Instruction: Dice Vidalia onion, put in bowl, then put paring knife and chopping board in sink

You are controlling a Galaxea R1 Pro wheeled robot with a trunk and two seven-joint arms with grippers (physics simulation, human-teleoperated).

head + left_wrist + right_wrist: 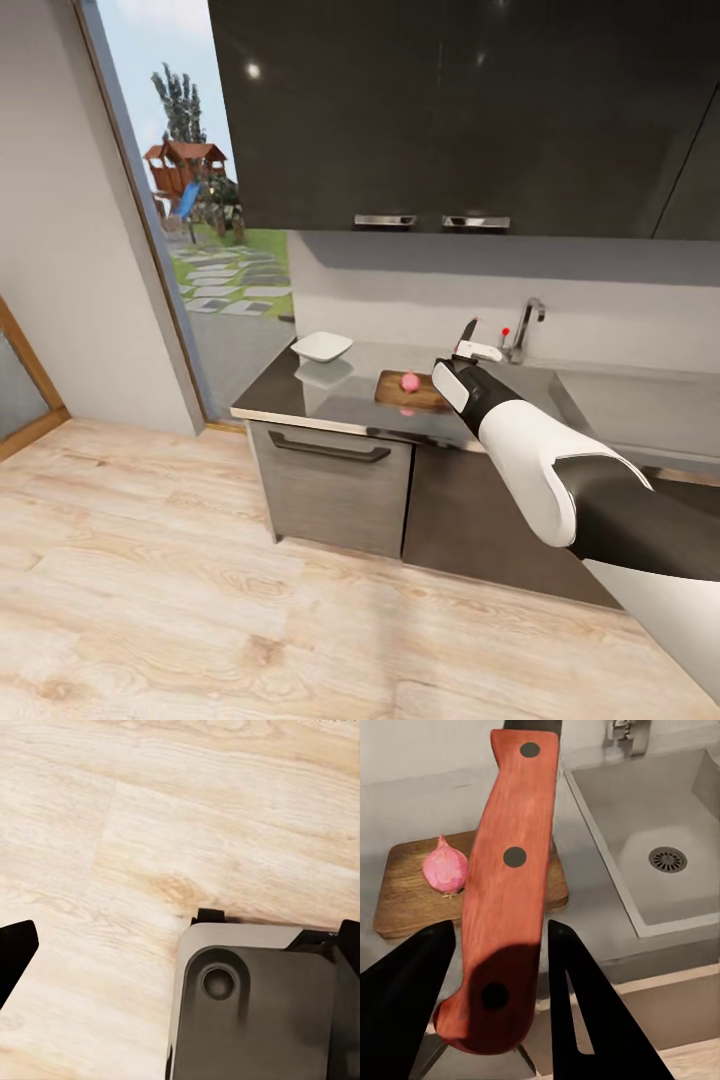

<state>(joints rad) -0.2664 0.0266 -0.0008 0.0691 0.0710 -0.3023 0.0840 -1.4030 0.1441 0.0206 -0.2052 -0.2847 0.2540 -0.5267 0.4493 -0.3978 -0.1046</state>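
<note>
Right tool [499, 1009] is pinching the paring knife [506, 870] by its handle, hovering near the whole onion [445, 868] on the chopping board [405, 896]; blade should be coming down centred, vertically.

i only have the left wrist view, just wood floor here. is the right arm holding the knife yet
Observer: Yes, the right gripper is shut on the red handle of the knife.
Operator: is the onion out of the sink
Observer: It is. A whole pinkish onion lies on the chopping board, not yet cut.
Operator: where's the board from the sink
Observer: On the countertop, between the white bowl and the sink, whose basin holds nothing I can see.
</note>
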